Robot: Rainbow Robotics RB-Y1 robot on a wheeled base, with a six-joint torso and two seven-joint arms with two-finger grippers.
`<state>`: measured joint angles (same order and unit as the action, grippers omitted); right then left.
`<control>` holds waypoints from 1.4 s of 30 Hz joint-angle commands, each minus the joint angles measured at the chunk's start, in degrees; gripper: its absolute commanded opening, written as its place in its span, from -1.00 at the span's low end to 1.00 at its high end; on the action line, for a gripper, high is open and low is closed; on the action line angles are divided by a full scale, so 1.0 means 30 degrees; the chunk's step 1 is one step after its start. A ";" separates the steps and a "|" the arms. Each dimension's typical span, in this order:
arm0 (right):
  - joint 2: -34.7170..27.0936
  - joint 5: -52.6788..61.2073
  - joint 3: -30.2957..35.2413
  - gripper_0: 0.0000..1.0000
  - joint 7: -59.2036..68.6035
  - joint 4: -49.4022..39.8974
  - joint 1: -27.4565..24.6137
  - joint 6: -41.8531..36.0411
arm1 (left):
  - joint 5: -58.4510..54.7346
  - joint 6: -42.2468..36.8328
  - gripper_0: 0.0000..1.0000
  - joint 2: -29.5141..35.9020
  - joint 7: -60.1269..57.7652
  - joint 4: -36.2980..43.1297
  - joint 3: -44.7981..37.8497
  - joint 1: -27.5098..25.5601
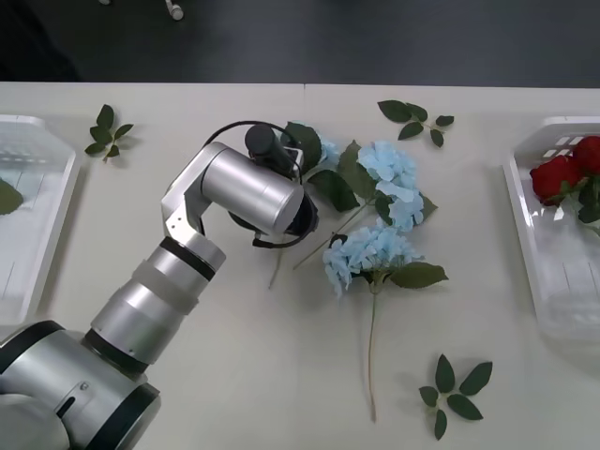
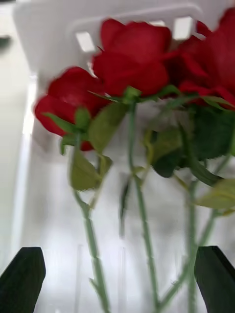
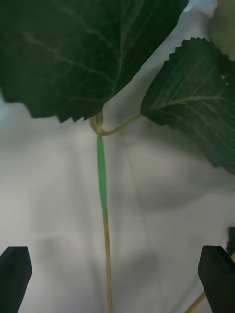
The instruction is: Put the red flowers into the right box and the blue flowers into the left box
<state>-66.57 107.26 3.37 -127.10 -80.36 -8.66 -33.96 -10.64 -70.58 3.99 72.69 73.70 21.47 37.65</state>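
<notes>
- Nearest the robot in the front view, a loose leaf sprig (image 1: 456, 391) lies on the white bench (image 1: 234, 375), just right of the bottom end of a long thin stem.
- That stem runs up to one of the blue flowers (image 1: 370, 255), a pale cluster lying flat near the bench's middle with a broad leaf at its right side.
- The left arm reaches in from the lower left corner, its silver wrist bent over the bench to the left of the blue clusters.
- The left tool (image 3: 116, 279) is open, its two black fingers (image 3: 14, 276) spread at the corners of the left wrist view; a thin stem passes between them without touching either, and two broad serrated leaves fork from it ahead.
- More blue clusters lie beyond and to the right of the left wrist, their stems crossing under the arm.
- The left box (image 1: 58, 202) sits at the bench's left edge; a bit of green leaf shows inside it.
- The right box (image 1: 525, 202) sits at the bench's right edge, and the red flowers (image 1: 562, 176) lie in its far end.
- The right tool (image 2: 117, 276) hovers over that box, open and holding nothing, the red blooms clustered against the far wall and their green stems running back between its fingers.
- Two more leaf sprigs lie at the far side of the bench.
</notes>
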 commanded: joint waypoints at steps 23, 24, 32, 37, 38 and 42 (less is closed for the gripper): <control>0.1156 -0.4612 -0.2472 0.80 0.9672 -1.3467 -0.2562 0.0217 | 0.0471 0.1086 1.00 -0.0920 -0.1172 -0.1452 -0.0215 0.1043; 0.1156 -0.4817 -0.2764 0.80 0.9848 -1.3613 -0.2562 0.0393 | 0.0471 0.1086 1.00 -0.0949 -0.1143 -0.1510 -0.0215 0.1043; 0.1127 -0.7834 -0.6807 0.79 1.1782 -1.4228 -0.1595 0.2209 | 0.0266 0.1174 0.79 -0.0949 -0.1143 -0.1862 -0.0127 0.1043; 0.1215 -0.9768 -0.9825 0.80 1.3100 -1.3642 -0.0043 0.3235 | 0.0119 0.1145 -0.84 -0.0920 -0.1172 -0.1862 -0.0127 0.1043; 0.1215 -1.0119 -1.0440 0.79 1.3393 -1.3467 0.0221 0.3615 | 0.0119 0.1145 -1.00 -0.0920 -0.1172 -0.1862 -0.0156 0.1043; 0.1390 -1.0735 -1.2022 0.79 1.4448 -1.2910 0.1217 0.4289 | 0.0149 0.1145 -1.00 -0.0920 -0.1143 -0.1833 -0.0156 0.1043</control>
<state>-62.59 75.82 -31.77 -87.54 -119.27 -6.36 -22.07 -9.97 -67.50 2.43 72.58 67.58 21.46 39.05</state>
